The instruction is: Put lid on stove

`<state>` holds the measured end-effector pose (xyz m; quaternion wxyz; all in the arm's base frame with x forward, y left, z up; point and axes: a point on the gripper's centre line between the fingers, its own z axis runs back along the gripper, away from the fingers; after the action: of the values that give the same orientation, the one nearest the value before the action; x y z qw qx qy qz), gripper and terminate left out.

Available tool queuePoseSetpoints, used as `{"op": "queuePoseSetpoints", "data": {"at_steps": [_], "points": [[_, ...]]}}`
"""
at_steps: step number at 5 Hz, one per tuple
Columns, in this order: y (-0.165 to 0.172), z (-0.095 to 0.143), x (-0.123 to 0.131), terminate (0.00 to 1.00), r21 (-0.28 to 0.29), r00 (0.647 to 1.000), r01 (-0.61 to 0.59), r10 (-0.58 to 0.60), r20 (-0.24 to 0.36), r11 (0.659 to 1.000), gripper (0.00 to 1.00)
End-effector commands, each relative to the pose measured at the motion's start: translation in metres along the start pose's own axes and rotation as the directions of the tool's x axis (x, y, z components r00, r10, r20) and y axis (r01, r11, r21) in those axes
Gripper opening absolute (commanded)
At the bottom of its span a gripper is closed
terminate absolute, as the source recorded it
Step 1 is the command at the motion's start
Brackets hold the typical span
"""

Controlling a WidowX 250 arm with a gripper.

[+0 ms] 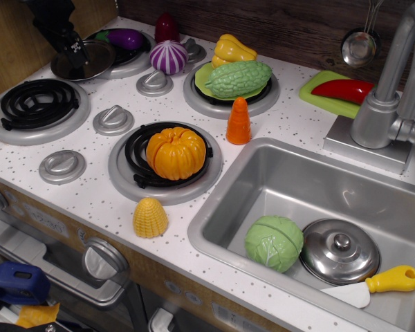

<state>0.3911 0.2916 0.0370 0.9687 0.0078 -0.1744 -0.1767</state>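
Lid (83, 61), flat and shiny, sits in the upper left of the frame, at the edge of the far-left burner. Black gripper (75, 51) is directly over its centre knob; whether the fingers are apart or closed on it, I cannot tell. To do well, grasp the knob firmly, lift straight, avoid the purple eggplant (126, 39) behind, and lower the lid flat onto the stove (90, 183), perhaps the empty coil burner (38, 104) at the left.

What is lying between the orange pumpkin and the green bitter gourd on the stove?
In the single camera view, only bare speckled stove top lies between the pumpkin and the gourd; the orange carrot stands just to the side.
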Motion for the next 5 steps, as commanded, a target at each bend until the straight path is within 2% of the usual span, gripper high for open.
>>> {"op": "queuePoseSetpoints", "data": {"at_steps": [1,4,5], "points": [[0.014,0.021,0.024,0.00,0.048,0.997,0.062,-0.064,0.050,0.997,1.00],[0.020,0.010,0.035,0.00,0.011,0.993,0.087,-0.087,0.080,0.996,1.00],[0.017,0.008,0.035,0.00,0.005,0.994,0.068,-0.068,0.082,0.998,0.00]]}}
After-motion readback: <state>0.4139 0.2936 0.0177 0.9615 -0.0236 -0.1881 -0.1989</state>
